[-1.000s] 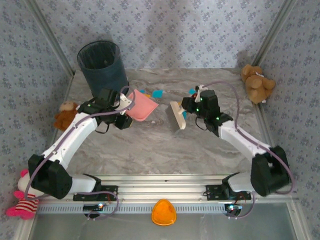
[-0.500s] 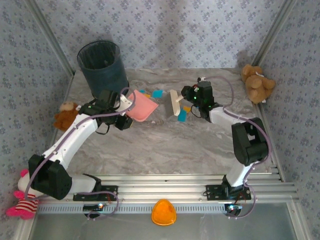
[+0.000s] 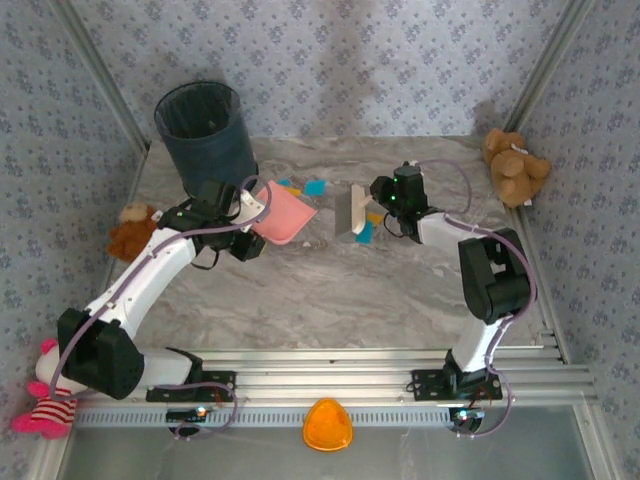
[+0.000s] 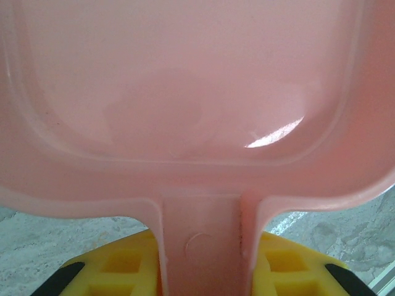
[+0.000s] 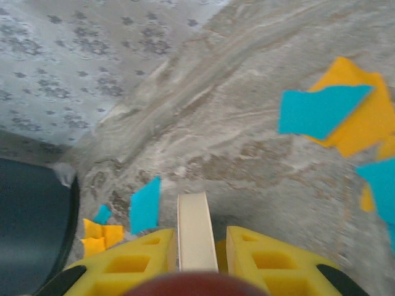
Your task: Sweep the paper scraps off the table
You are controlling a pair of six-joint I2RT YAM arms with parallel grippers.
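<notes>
From its base at the near left, the left arm runs a long white link out over the table toward the far left, wrist bent inward; its left gripper is closed tight on the handle of the pink dustpan, yellow fingers pressed to both sides of the stem, the pan tilted with its mouth toward the middle of the table. The right arm rises from the near right base, folds sharply at a dark elbow and sends its forearm leftward and away; the right gripper is clamped on the thin cream handle of the brush, whose head stands just right of the dustpan with a gap of bare marble between them. Whether pan or brush head touches the surface I cannot tell. The paper scraps lie on the far half of the table: cyan and orange bits touching or just beside the brush on its right, and a few more just beyond the dustpan's far edge. Farther left stands a dark bin, near the back wall
</notes>
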